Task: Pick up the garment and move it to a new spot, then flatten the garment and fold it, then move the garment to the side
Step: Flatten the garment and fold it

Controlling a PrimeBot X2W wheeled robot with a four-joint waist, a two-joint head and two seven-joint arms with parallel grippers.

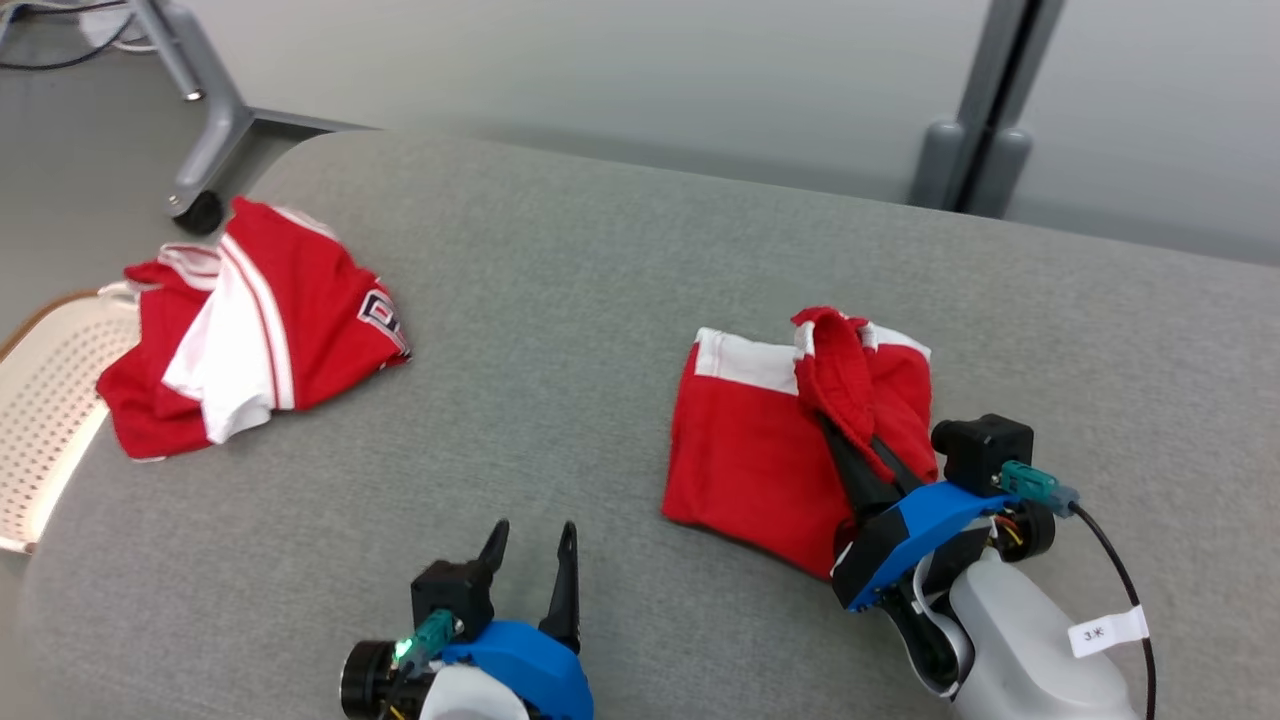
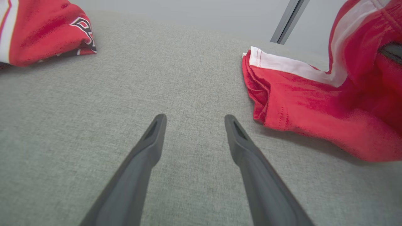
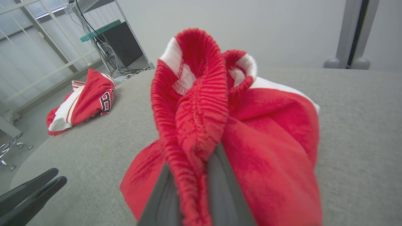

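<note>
Slippage first: right gripper (image 1: 845,440) clamped on the bunched, lifted ribbed waistband of the red shorts (image 1: 750,450), the rest lying on the grey cushion (image 1: 600,280) well right of the jersey (image 1: 300,300). Narrow pinch on gathered cloth, so likely to pull free or drag a leg crooked if hauled quickly. Left gripper (image 1: 533,535) spread apart, holding nothing, right of the jersey and nearer. White perforated basket (image 1: 40,430) just left of the jersey, tucked under its edge; contents impossible to tell.

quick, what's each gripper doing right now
Left gripper: open, holding nothing.
Right gripper: fingers closed on the red ribbed waistband of the red and white cloth shorts.
</note>
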